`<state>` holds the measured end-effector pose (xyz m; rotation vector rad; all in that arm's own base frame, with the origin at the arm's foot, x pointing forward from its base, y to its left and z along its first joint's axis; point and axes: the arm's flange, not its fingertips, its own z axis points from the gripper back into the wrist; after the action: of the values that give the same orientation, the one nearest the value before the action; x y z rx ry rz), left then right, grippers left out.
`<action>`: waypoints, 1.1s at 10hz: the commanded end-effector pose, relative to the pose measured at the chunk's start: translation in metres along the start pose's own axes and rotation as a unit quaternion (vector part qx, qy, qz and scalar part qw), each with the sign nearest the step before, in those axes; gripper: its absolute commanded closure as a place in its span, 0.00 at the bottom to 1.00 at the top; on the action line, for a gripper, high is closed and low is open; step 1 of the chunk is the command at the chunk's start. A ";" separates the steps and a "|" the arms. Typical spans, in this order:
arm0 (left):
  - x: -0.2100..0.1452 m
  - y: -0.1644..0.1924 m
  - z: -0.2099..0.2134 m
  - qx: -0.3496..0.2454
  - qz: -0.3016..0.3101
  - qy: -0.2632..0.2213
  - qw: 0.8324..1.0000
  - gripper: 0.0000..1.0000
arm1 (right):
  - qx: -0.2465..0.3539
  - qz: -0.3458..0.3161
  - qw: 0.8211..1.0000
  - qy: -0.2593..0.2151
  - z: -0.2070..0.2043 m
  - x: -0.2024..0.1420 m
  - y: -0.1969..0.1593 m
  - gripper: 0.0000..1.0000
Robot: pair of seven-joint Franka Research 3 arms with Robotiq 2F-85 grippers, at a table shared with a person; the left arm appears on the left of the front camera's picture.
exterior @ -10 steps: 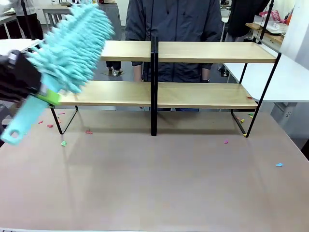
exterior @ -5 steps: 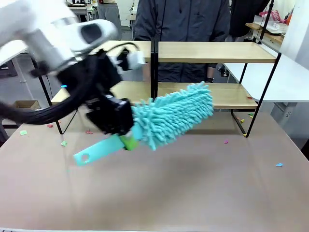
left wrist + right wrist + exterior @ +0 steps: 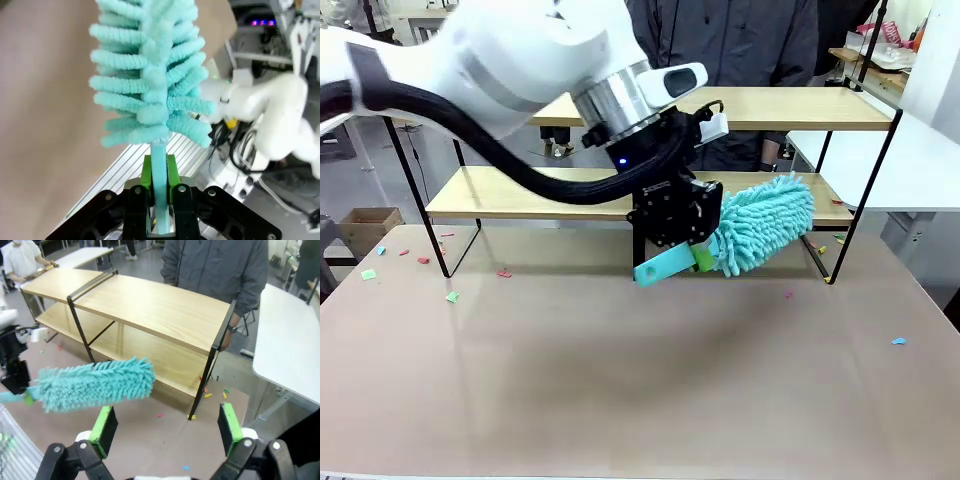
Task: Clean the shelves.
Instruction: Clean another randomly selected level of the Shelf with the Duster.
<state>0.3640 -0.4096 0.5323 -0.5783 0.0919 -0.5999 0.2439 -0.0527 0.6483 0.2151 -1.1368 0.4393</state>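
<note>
The shelves (image 3: 770,108) stand across the far half of the table, with two light-wood boards on each tier and a black frame. My left gripper (image 3: 698,256) is shut on the handle of a turquoise fluffy duster (image 3: 765,225). The duster's head lies at the front edge of the lower right board. In the left wrist view the green pads (image 3: 146,172) clamp the duster (image 3: 150,75) stem. My right gripper (image 3: 166,430) hangs open above the table, looking down on the duster (image 3: 97,382) and the shelves (image 3: 150,305).
A person (image 3: 740,40) in a dark jacket stands behind the shelves. Small coloured paper scraps (image 3: 452,296) lie on the brown tabletop, mostly at the left and right ends of the rack. A white table (image 3: 920,160) adjoins on the right.
My left arm has swung the duster from the far left, across the middle, to the right half of the lower shelf. The person has shifted slightly right.
</note>
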 end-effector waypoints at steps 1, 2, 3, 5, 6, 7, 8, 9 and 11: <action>-0.024 -0.008 0.007 0.005 -0.042 0.008 0.999 0.87 | 0.001 0.004 1.000 -0.002 0.000 0.000 -0.002 0.00; -0.024 -0.008 0.007 0.005 -0.042 0.008 0.999 0.87 | 0.001 0.004 1.000 -0.002 0.000 0.000 -0.002 0.00; 0.007 0.004 -0.002 -0.003 0.004 0.001 1.000 0.87 | 0.001 0.004 1.000 -0.002 0.000 0.000 -0.002 0.00; 0.041 -0.001 -0.010 -0.031 0.038 -0.074 0.996 0.87 | 0.001 0.004 1.000 -0.002 0.000 0.000 -0.002 0.00; 0.059 -0.003 -0.017 -0.018 0.060 -0.097 0.993 0.87 | 0.001 0.004 1.000 -0.002 0.000 0.000 -0.002 0.00; 0.070 -0.007 -0.026 -0.004 0.069 -0.106 0.992 0.87 | 0.001 0.004 1.000 -0.002 0.000 0.000 -0.002 0.00; 0.081 -0.013 -0.036 0.016 0.069 -0.107 0.992 0.87 | 0.001 0.004 1.000 -0.002 0.000 0.000 -0.002 0.00; 0.093 -0.017 -0.046 0.029 0.066 -0.095 0.993 0.87 | 0.001 0.004 1.000 -0.002 0.000 0.000 -0.002 0.00; 0.119 -0.022 -0.061 0.038 0.067 -0.079 0.994 0.87 | 0.001 0.004 1.000 -0.002 0.000 0.000 -0.002 0.00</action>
<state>0.4227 -0.5050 0.4918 -0.5651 -0.0592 -0.4290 0.2439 -0.0527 0.6483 0.2152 -1.1368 0.4392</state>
